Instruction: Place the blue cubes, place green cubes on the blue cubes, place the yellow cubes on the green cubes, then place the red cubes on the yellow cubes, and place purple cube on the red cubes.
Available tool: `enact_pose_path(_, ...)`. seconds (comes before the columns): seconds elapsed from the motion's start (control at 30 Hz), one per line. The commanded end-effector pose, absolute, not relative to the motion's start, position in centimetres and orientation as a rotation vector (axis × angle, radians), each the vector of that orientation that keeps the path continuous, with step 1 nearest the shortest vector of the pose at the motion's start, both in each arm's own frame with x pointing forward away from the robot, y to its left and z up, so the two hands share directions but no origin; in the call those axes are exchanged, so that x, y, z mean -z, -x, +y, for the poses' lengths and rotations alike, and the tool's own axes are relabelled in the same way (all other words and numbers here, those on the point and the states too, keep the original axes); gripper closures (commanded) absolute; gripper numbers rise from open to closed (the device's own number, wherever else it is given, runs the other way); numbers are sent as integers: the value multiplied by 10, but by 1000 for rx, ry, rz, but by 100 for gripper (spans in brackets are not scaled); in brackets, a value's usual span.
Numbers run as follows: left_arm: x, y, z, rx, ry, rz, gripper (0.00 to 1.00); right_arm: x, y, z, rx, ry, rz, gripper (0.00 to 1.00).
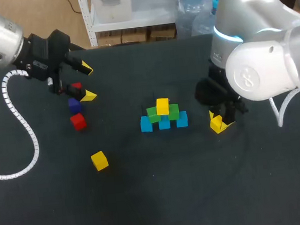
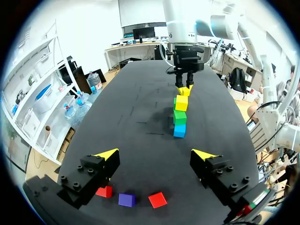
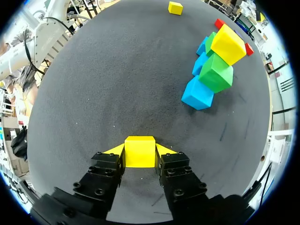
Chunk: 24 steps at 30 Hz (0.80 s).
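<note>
- Table (image 1: 164, 197): flat, matte black top
- Right gripper (image 3: 139, 149): fingers pinched from both sides on held yellow cube (image 3: 139, 157), smooth and square-faced, near the stack
- Left gripper (image 2: 155, 154): fingers spread wide, nothing held, above purple cube (image 2: 126, 200) and two red cubes (image 2: 157, 199), one partly hidden in the head view
- Stack (image 1: 163, 116): three blue cubes (image 1: 146, 124), two green cubes (image 1: 152, 114), top yellow cube (image 1: 163, 106)
- Loose yellow cube (image 1: 99, 160): alone, well apart from the stack

left jaws spread wide, purple cube (image 2: 126, 200) between two red cubes (image 2: 157, 199) under them, cube stack (image 2: 180, 117) far ahead.
</note>
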<state>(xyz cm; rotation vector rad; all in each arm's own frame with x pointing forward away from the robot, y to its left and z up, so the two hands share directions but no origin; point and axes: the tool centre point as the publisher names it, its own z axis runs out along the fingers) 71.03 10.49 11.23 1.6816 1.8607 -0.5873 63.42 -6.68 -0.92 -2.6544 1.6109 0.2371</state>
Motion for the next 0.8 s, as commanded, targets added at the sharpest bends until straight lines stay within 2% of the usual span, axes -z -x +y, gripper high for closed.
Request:
enact_pose_path(0.03,-111,-711,106,591,-1683,1854,0,10,-634,-65,-234,2656,1614,78)
enact_pose_path(0.07,-111,-711,106,591,-1683,1854,0,10,-634,-65,-234,2655,1616,94)
enact_pose_path(0.1,-111,-711,106,591,-1683,1854,0,10,-634,-64,-232,2653,1625,100)
enact_pose_path(0.37,-111,-711,106,591,-1683,1854,0,-4,-637,-57,-243,2568,1764,100)
enact_pose_path(0.8,-111,-711,106,591,-1683,1854,0,-67,-642,-29,-208,2358,1929,100)
